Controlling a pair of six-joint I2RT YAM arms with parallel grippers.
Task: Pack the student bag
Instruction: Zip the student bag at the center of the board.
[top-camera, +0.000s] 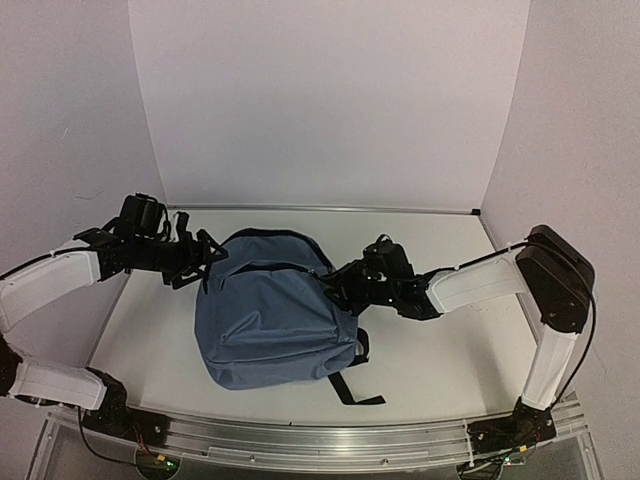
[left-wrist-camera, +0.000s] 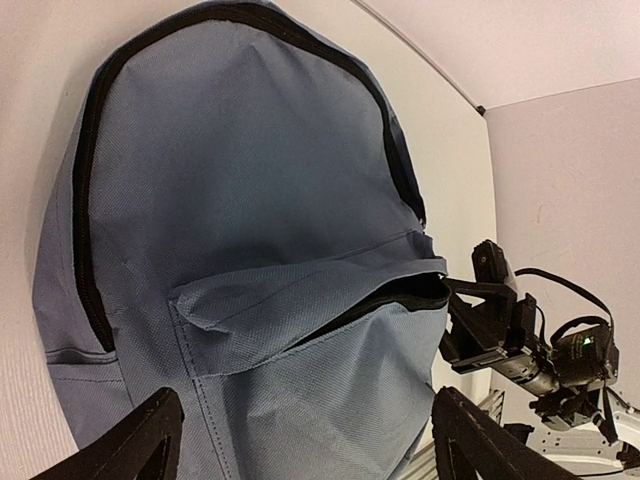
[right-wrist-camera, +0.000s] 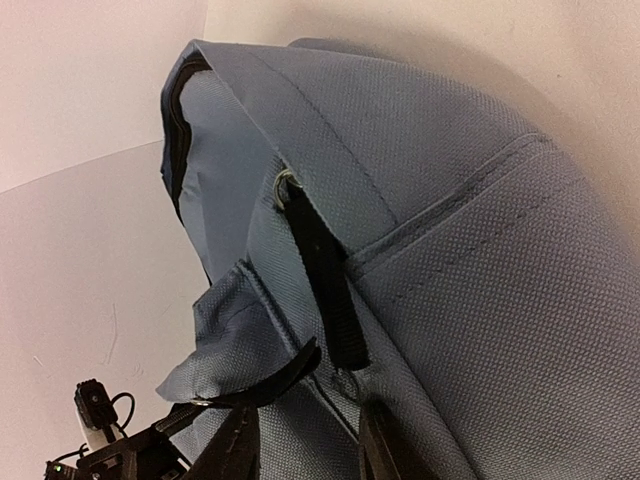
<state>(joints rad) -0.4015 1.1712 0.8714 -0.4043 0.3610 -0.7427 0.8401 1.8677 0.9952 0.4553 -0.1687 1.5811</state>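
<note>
Right hand, jaws part-closed beside the black zip pull, grip unclear, meets the student bag lying mid-tabletop. The left hand hovers wide open at its top. With nothing steadying it, the soft bag could drag, or the pull could slip free.

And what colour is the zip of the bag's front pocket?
Black. The zip on the blue bag shows best in the left wrist view.

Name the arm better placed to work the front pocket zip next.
Right, probably. The right gripper has the black pull tab on the student bag just ahead of its fingers. The left gripper is open by the bag's left edge, off that tab.
</note>
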